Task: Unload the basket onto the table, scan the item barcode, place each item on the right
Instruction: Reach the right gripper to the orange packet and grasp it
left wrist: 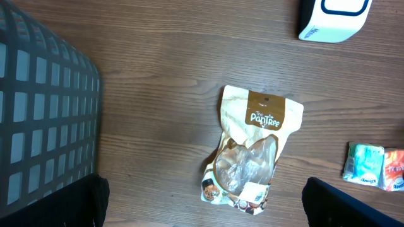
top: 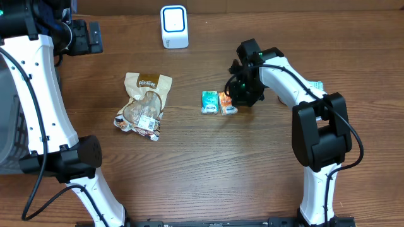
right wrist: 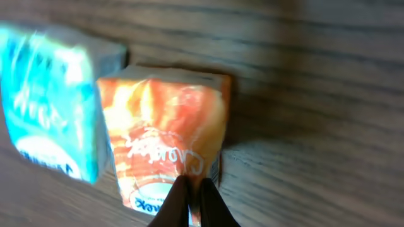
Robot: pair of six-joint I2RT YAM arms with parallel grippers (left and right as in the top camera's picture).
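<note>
An orange tissue pack (top: 230, 106) (right wrist: 164, 132) lies on the wooden table beside a teal pack (top: 209, 101) (right wrist: 53, 113). My right gripper (top: 236, 96) (right wrist: 194, 205) is down on the orange pack, its dark fingers shut on a pinch of the wrapper at the pack's near end. The white barcode scanner (top: 174, 26) (left wrist: 331, 19) stands at the back of the table. High at the far left, my left gripper (top: 85, 36) (left wrist: 205, 202) hangs open and empty, above a tan snack bag (top: 145, 104) (left wrist: 252, 151).
A grey slatted basket (left wrist: 44, 113) sits on the table's left side. Another teal packet (top: 315, 85) shows partly behind my right arm. In the left wrist view the teal pack (left wrist: 363, 164) and the orange pack (left wrist: 394, 169) appear at the right edge.
</note>
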